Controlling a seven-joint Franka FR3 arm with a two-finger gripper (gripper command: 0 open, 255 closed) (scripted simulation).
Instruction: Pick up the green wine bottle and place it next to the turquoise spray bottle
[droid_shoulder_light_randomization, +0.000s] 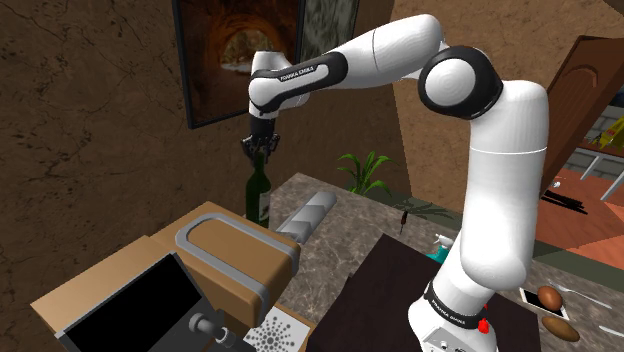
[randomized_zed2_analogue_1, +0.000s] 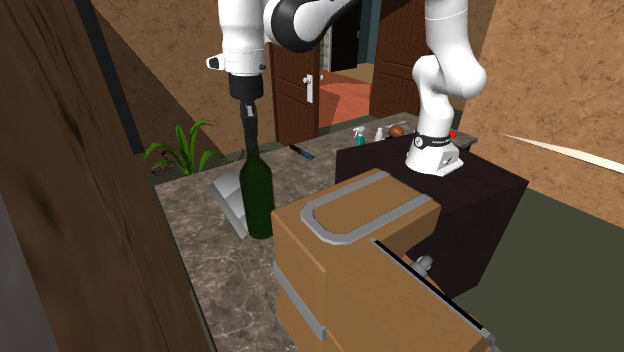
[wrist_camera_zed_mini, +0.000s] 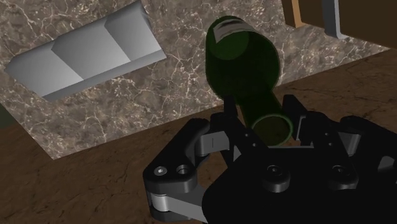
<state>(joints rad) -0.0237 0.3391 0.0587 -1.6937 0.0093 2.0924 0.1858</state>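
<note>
The dark green wine bottle (droid_shoulder_light_randomization: 259, 196) (randomized_zed2_analogue_1: 259, 195) (wrist_camera_zed_mini: 243, 60) stands upright on the marbled counter (droid_shoulder_light_randomization: 345, 215) (randomized_zed2_analogue_1: 200, 235), beside a grey block. My gripper (droid_shoulder_light_randomization: 258, 150) (randomized_zed2_analogue_1: 249, 140) (wrist_camera_zed_mini: 272, 127) hangs straight down over it. Its two black fingers (wrist_camera_zed_mini: 304, 127) clasp the top of the neck from both sides, so it is shut on the bottle. The bottle's base still looks to rest on the counter. The small turquoise spray bottle (droid_shoulder_light_randomization: 440, 246) (randomized_zed2_analogue_1: 355, 137) stands far off, by the dark stand (droid_shoulder_light_randomization: 385, 290) (randomized_zed2_analogue_1: 480, 190) near the arm's base.
A grey stepped block (droid_shoulder_light_randomization: 306, 214) (randomized_zed2_analogue_1: 232, 196) (wrist_camera_zed_mini: 83, 51) lies right by the bottle. A brown box with a grey handle (droid_shoulder_light_randomization: 232, 255) (randomized_zed2_analogue_1: 360, 235) sits close on the other side. A green plant (droid_shoulder_light_randomization: 364, 170) (randomized_zed2_analogue_1: 180, 145) grows at the counter's edge.
</note>
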